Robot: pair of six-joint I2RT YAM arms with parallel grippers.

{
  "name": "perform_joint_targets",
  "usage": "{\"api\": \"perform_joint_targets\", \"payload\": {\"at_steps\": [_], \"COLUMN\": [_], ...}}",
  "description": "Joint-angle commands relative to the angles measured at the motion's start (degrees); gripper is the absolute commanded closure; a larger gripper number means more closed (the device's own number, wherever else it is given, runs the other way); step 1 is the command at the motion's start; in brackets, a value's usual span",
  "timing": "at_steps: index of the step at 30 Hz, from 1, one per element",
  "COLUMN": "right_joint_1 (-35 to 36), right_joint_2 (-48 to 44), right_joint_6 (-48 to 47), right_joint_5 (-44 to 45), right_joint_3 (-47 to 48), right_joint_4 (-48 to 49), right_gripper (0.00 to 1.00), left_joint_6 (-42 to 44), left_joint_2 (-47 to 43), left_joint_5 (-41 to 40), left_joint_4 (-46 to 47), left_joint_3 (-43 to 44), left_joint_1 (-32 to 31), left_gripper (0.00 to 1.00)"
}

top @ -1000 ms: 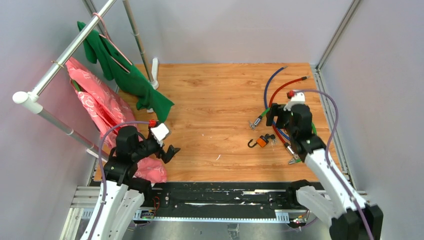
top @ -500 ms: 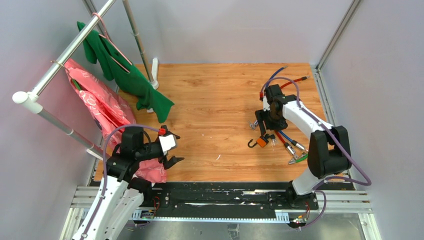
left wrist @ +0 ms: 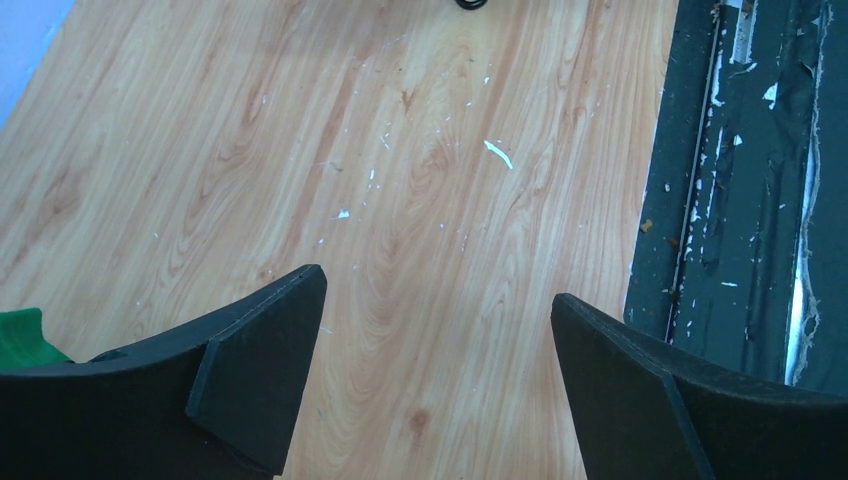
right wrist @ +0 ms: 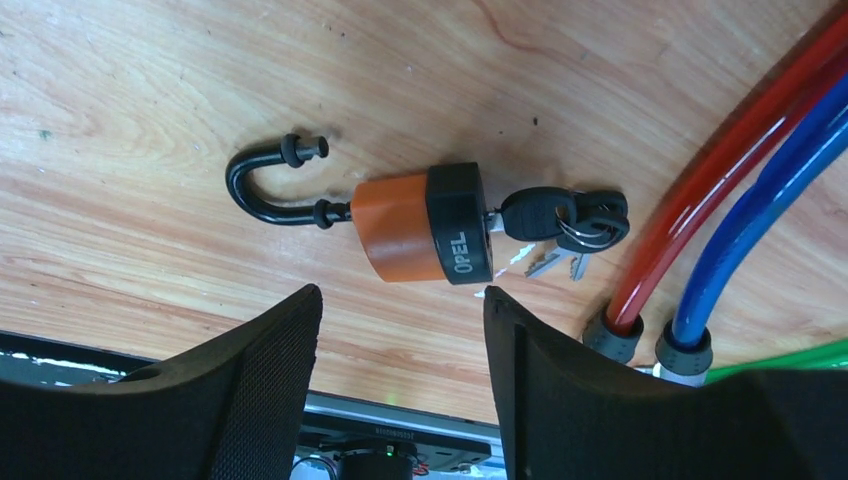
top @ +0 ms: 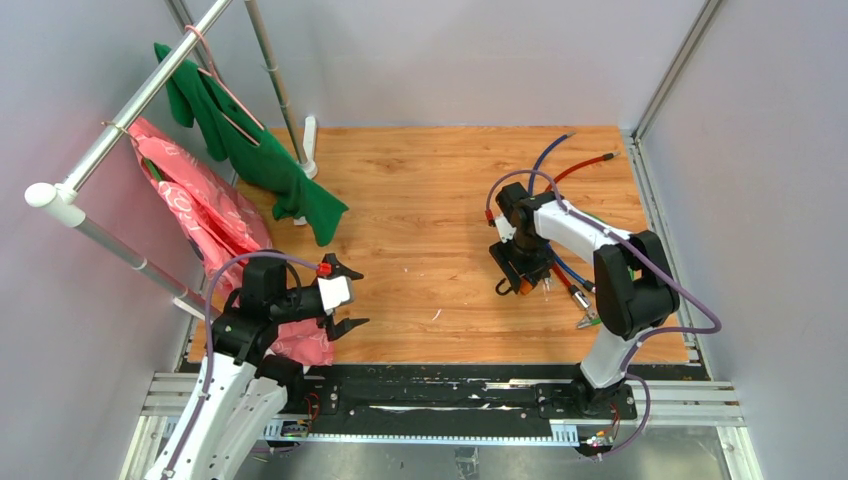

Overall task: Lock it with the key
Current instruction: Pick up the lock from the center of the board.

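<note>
An orange padlock (right wrist: pixel 410 235) with a black end cap lies on the wooden table, its black shackle (right wrist: pixel 262 185) swung open to the left. A black-headed key (right wrist: pixel 535 213) sits in its keyhole, with spare keys (right wrist: pixel 590 222) on a ring beside it. My right gripper (right wrist: pixel 400 335) is open and empty, just above the padlock. From the top view the padlock (top: pixel 521 285) lies under the right gripper (top: pixel 517 262). My left gripper (top: pixel 345 295) is open and empty at the table's near left, over bare wood in its wrist view (left wrist: pixel 435 320).
Red (right wrist: pixel 740 160), blue (right wrist: pixel 790 170) and green (right wrist: pixel 810 355) cables lie right of the keys. A clothes rack (top: pixel 140 100) with green (top: pixel 250 140) and pink (top: pixel 200 215) garments stands at the left. A black rail (top: pixel 440 395) runs along the near edge.
My right arm has swung left and lowered its gripper over the padlock. My left gripper has turned and shifted slightly right and down.
</note>
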Motion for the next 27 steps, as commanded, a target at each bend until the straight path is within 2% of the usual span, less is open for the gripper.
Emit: {"api": "perform_joint_targets", "payload": {"at_steps": [1,15,27], "right_joint_1": [0.62,-1.17,-1.58], "right_joint_2": [-0.56,2.04,4.45], "right_joint_6": [-2.41,-2.18,0.10], "right_joint_5": [2.61,1.89,-0.64], "right_joint_3": [0.99,-0.84,-2.31], "right_joint_4": [-3.35,0.14,3.66], "right_gripper": [0.37,0.32,0.33], "left_joint_6": [1.29,3.28,3.28], "left_joint_2": [-0.73,-1.56,-1.70], "left_joint_5": [1.09,1.07,2.61], "left_joint_4": [-1.24,-3.33,-3.38], "left_joint_3": [0.03,0.39,1.24], "left_joint_1": [-0.42,-0.42,-0.42], "left_gripper": [0.05,0.05,0.05]}}
